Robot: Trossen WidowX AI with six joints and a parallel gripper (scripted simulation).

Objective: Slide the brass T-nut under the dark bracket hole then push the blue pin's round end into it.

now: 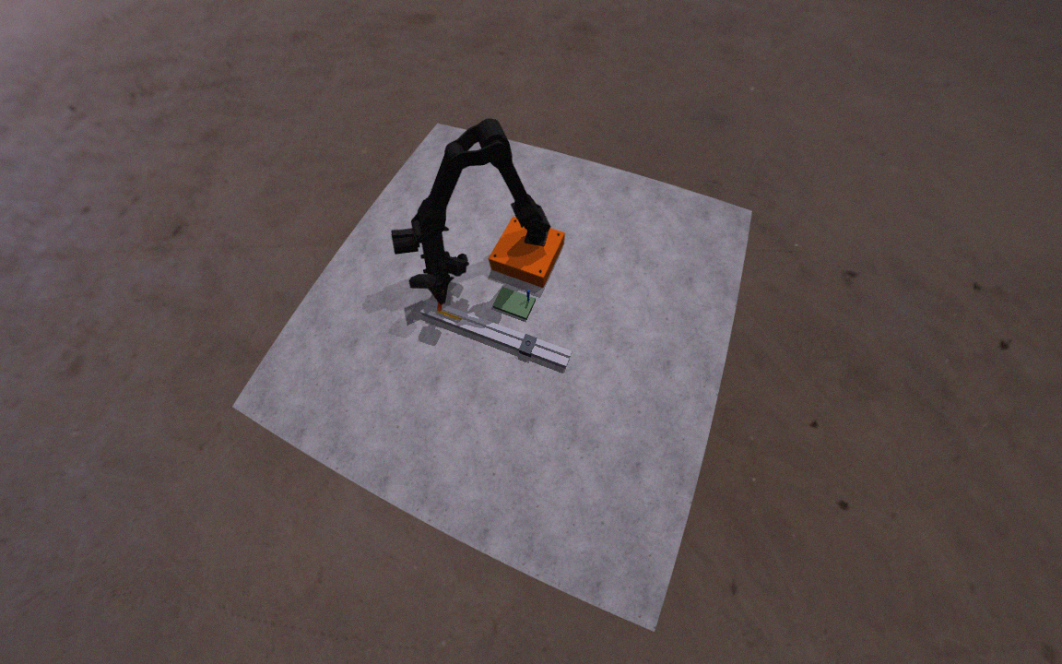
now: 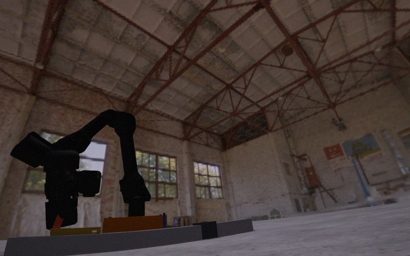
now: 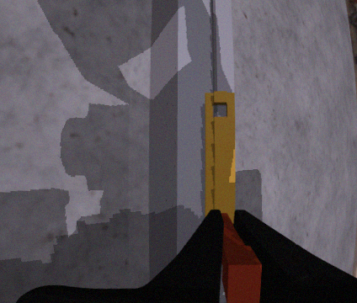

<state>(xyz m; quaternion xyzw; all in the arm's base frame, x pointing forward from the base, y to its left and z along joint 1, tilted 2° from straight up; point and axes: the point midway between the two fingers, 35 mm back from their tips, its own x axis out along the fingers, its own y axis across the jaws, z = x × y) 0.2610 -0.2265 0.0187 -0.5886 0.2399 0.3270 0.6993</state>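
The pale mat (image 1: 518, 462) spreads beneath the fingers and reaches well past them on every side. Above the fingers rises the black arm (image 1: 445, 177) (image 2: 124, 140), bending over to its orange base (image 1: 504, 262) (image 2: 133, 223), which stands near the fingers.

The aluminum rail (image 1: 489, 332) (image 2: 120, 240) (image 3: 191, 139) runs along just below the fingers, which are over the part near one of its ends. The green tray (image 1: 508, 304) lies near the fingers, between them and the base's side of the mat.

The gripper (image 1: 442, 302) (image 2: 56, 226) (image 3: 226, 219) points down, its fingers nearly closed, with only a narrow gap between them, and that gap is filled by the orange handle (image 1: 439, 308) (image 2: 58, 221) (image 3: 242, 269). From the fingertips the brass T-nut (image 1: 451, 315) (image 2: 74, 231) (image 3: 221, 160) stretches forward, lengthwise with the rail and above its slot, its square hole at the end away from the fingers. Whether its underside touches the rail, I cannot tell.

Well apart from the fingers, toward the rail's other end, the dark bracket (image 1: 527, 344) (image 2: 209, 229) straddles the rail. The smallest thing, the blue pin (image 1: 527, 297) (image 2: 164, 220), stands upright at the tray, on the side away from the fingers.
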